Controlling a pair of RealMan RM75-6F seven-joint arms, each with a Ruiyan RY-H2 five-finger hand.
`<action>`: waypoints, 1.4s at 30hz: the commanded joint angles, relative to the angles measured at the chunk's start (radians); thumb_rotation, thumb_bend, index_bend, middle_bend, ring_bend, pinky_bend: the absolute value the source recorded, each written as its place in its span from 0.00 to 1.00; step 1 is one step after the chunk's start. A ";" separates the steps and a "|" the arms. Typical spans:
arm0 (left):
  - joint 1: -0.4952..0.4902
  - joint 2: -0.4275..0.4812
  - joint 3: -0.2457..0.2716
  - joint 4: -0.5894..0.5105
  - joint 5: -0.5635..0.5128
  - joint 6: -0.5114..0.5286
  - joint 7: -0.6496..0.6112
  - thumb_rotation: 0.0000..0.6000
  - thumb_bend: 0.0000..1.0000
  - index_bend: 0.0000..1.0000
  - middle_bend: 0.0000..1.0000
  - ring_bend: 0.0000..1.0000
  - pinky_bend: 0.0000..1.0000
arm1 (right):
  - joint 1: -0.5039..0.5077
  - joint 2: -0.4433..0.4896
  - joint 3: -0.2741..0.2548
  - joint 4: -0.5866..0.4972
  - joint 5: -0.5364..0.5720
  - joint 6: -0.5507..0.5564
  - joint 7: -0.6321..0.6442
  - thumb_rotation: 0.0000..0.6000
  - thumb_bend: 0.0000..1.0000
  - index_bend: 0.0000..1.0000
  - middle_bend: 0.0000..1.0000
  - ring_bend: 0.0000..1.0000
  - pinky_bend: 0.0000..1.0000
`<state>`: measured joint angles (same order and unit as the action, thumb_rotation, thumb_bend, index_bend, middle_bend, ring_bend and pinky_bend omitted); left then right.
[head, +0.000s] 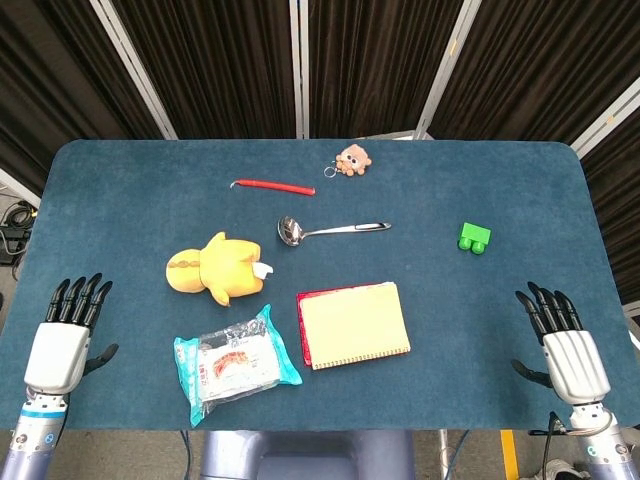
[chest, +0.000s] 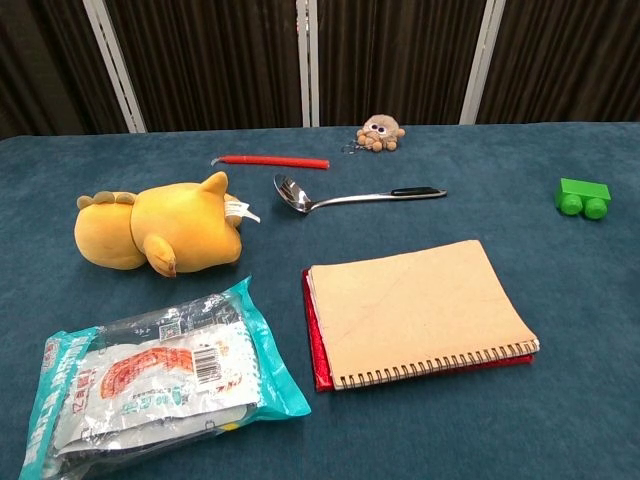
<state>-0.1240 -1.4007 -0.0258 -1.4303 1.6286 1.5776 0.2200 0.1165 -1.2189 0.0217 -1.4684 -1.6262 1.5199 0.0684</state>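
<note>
Snack packet (head: 236, 366), clear with teal ends and a red-and-white label, lies flat near the front edge of the blue surface (head: 130, 195) at about 7 o'clock from the middle, and it is the thing nearest the left robot hand (head: 62, 345). That hand hovers over the surface's front left corner, at about 9 o'clock from the packet and well apart from it, palm down, fingers straight and spread, grasping nothing. The right robot hand (head: 566, 351) hovers over the front right corner in the same released pose, fingers apart and holding nothing; the closest thing to it is a green block (head: 474, 237) at about 11 o'clock from it, well apart. Neither hand shows in the chest view. A yellow plush toy (head: 214, 268) lies on its side at 12 o'clock from the packet, near it. A spiral notebook (head: 354, 324) with a tan cover over a red one lies just beside the packet at 3 o'clock. Farther back are a metal spoon (head: 328, 230), a red stick (head: 273, 185) and a small brown plush keychain (head: 349, 160).
</note>
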 joint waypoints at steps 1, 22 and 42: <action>-0.006 -0.003 -0.006 0.000 -0.007 -0.009 -0.004 1.00 0.25 0.00 0.00 0.00 0.00 | 0.000 0.001 0.001 -0.001 0.003 -0.002 0.002 1.00 0.08 0.00 0.00 0.00 0.00; -0.227 -0.176 -0.119 0.089 -0.104 -0.275 0.075 1.00 1.00 0.00 0.00 0.00 0.00 | 0.003 0.004 0.000 -0.003 0.006 -0.011 0.015 1.00 0.08 0.00 0.00 0.00 0.00; -0.392 -0.408 -0.182 0.337 -0.203 -0.393 0.174 1.00 1.00 0.00 0.00 0.00 0.00 | 0.008 0.011 0.003 0.000 0.020 -0.026 0.044 1.00 0.08 0.00 0.00 0.00 0.00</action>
<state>-0.5012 -1.7929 -0.1990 -1.1099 1.4390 1.1994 0.3879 0.1235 -1.2078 0.0244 -1.4690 -1.6077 1.4951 0.1122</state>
